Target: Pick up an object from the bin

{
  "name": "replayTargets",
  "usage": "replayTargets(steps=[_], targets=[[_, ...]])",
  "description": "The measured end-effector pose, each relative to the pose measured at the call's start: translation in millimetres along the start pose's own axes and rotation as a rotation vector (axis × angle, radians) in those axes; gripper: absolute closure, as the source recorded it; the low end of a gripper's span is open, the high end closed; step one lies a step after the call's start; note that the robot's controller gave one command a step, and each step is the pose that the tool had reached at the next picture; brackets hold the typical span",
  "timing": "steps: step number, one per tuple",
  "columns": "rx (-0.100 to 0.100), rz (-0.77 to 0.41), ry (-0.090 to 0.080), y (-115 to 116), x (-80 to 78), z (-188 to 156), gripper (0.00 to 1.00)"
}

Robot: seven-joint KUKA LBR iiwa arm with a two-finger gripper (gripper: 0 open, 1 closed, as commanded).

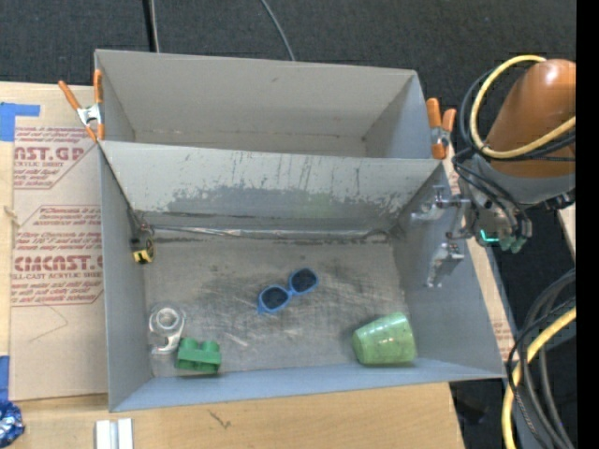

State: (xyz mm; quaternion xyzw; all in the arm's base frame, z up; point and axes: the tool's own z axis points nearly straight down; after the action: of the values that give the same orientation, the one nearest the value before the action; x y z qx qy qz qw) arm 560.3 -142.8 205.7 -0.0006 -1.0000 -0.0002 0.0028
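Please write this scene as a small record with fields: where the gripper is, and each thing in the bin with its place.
gripper: over the right wall of the bin, apart from every thing
blue toy glasses: middle of the floor
green cup: on its side, front right, nearest the gripper
green block: front left corner
clear round piece: front left, beside the green block

Behind the jaws, the arm's orange cover (538,101) is cut off by the right edge. Far to the jaws' left, in the bin's (253,92) near corner, a small clear thing (167,325) beside a green block (198,354) is too small to tell its kind.
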Motion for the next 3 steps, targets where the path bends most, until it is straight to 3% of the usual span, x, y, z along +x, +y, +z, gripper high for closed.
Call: replayTargets(steps=[1, 2, 3], targets=[[0.002, 0.036, -0.013, 36.5, -6.1, 133.9, 0.0], [-0.004, 0.134, -0.007, 109.6, 0.5, 117.5, 0.0], [-0.002, 0.3, -0.009, 166.1, 18.1, 126.3, 0.0]])
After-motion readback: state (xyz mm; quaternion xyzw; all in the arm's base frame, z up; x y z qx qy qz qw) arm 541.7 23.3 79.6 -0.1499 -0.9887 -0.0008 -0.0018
